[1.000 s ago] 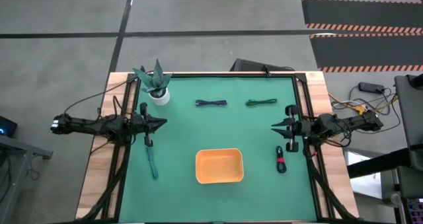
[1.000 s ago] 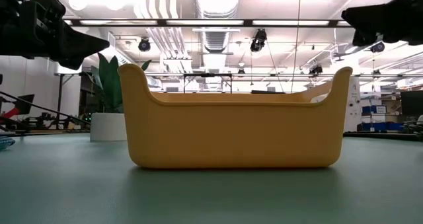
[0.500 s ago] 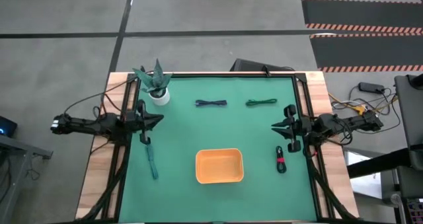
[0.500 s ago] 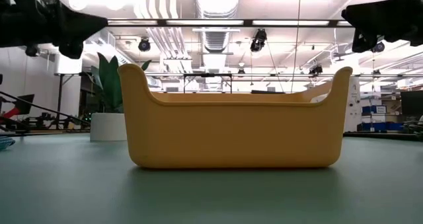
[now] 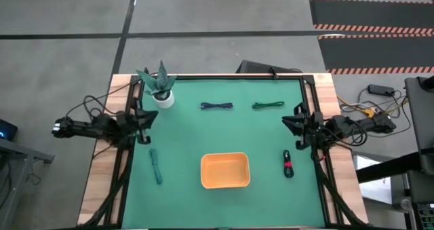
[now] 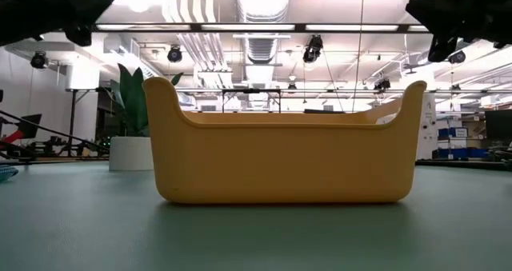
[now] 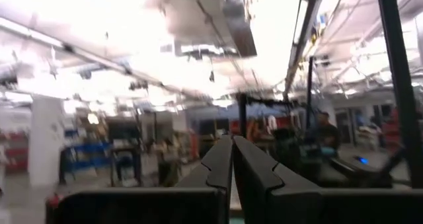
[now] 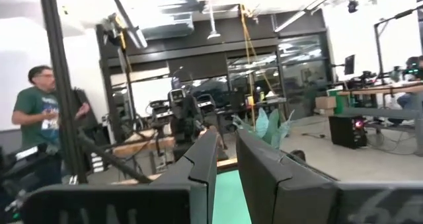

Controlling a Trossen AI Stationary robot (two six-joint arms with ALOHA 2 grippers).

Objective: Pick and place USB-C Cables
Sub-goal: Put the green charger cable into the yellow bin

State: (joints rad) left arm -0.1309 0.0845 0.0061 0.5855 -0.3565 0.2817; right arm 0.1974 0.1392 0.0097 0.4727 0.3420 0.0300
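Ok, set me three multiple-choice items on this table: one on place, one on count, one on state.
1. Where does the teal cable lie?
A. in the orange tray
B. on the mat left of the tray
C. beside the green cable

2. How many cables lie on the mat?
A. two
B. three
C. four

3. How do the left gripper jaws stand?
A. shut, empty
B. wide open
C. shut on a cable

Answers: 1 B, the high view shows it left of the tray; 2 C, teal, blue, green, black; 3 A, the left wrist view shows the jaws together with nothing between.

Both tools [image 5: 150, 116] [image 5: 287, 121] now drawn back toward the table's side edges.
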